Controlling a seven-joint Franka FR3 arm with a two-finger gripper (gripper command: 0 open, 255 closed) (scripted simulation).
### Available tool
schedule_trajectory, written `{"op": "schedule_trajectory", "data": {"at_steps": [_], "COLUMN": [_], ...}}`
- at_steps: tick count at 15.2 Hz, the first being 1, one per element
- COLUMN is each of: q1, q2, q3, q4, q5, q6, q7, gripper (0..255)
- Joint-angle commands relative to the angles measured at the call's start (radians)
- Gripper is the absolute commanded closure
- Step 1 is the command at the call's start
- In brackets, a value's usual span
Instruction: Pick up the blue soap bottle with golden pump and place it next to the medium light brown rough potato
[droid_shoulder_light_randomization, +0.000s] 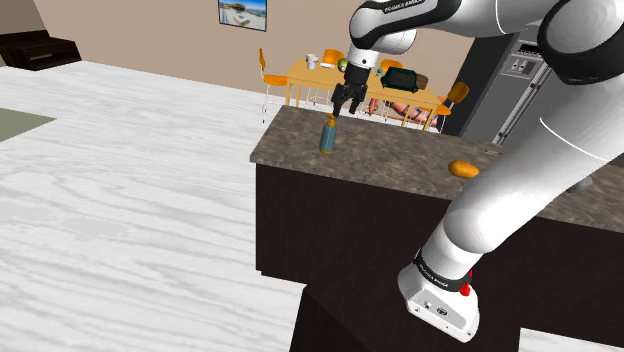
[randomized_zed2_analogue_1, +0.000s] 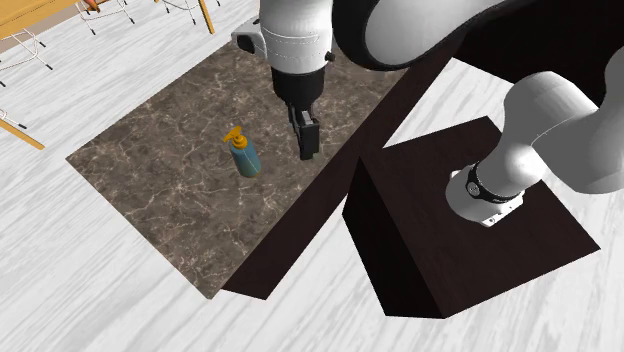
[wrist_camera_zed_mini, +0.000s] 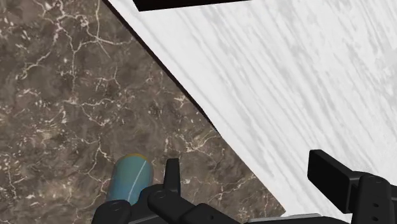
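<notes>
The blue soap bottle (droid_shoulder_light_randomization: 327, 135) with a golden pump stands upright on the dark marble counter (droid_shoulder_light_randomization: 400, 165), near its far corner in the shoulder view. My gripper (droid_shoulder_light_randomization: 346, 103) hangs just above and beside it, not touching. In the second exterior view the bottle (randomized_zed2_analogue_1: 244, 156) is a short way to the left of the gripper (randomized_zed2_analogue_1: 308, 140). In the wrist view the gripper (wrist_camera_zed_mini: 251, 181) is open with nothing between its fingers, and the bottle's body (wrist_camera_zed_mini: 129, 179) lies outside one finger (wrist_camera_zed_mini: 172, 173). The orange-brown potato (droid_shoulder_light_randomization: 463, 169) rests on the counter, closer to the arm's base.
The counter's edge (wrist_camera_zed_mini: 210, 121) runs close by the gripper, with white plank floor (wrist_camera_zed_mini: 305, 83) below it. A wooden dining table (droid_shoulder_light_randomization: 310, 78) with orange chairs stands behind the counter, and a grey appliance (droid_shoulder_light_randomization: 520, 70) at the shoulder view's right. The dark stand (randomized_zed2_analogue_1: 470, 230) adjoins the counter.
</notes>
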Motion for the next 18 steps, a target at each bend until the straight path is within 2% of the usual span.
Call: {"op": "schedule_trajectory", "data": {"at_steps": [1,12,18], "q1": [-0.006,-0.090,-0.090], "q2": [0.077,0.480,0.504], "q3": [-0.021,-0.079,-0.073], "q4": [0.063,0.451,0.402], "q5": [0.014,0.130,0.143], "q6": [0.010,-0.005,0.066], "q7": [-0.033,-0.193,-0.202], "gripper": [0,0,0]}}
